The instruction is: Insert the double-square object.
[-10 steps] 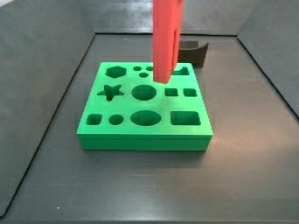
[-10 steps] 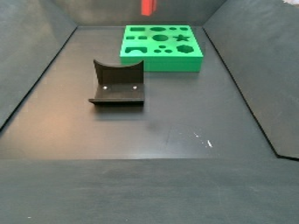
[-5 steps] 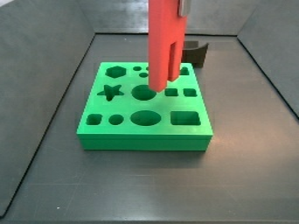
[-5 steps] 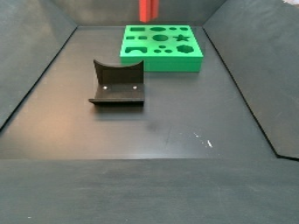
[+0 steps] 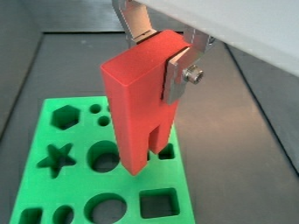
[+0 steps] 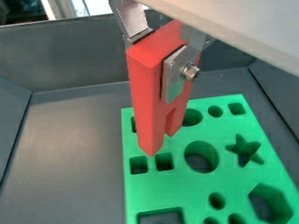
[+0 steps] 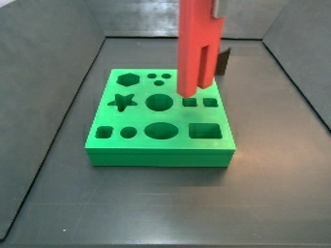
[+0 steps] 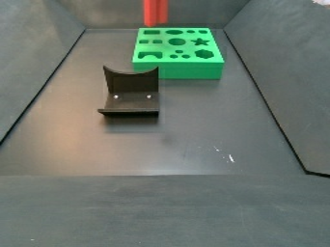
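My gripper is shut on the upper end of the double-square object, a tall orange-red bar held upright, with one silver finger on each flat face. It also shows in the other wrist view. Its two square prongs point down over the green board, just above the pair of small square holes. The bar runs out of the top of a side view, so the gripper is hidden there. In the other side view only the bar's lower end shows above the board.
The board has star, hexagon, round, oval and square holes. The dark fixture with a curved notch stands on the dark floor, apart from the board; it is partly hidden behind the bar. Grey walls enclose the floor.
The bar has moved sideways across the board, from just beside the two small square holes to above them. The gripper still holds it upright.
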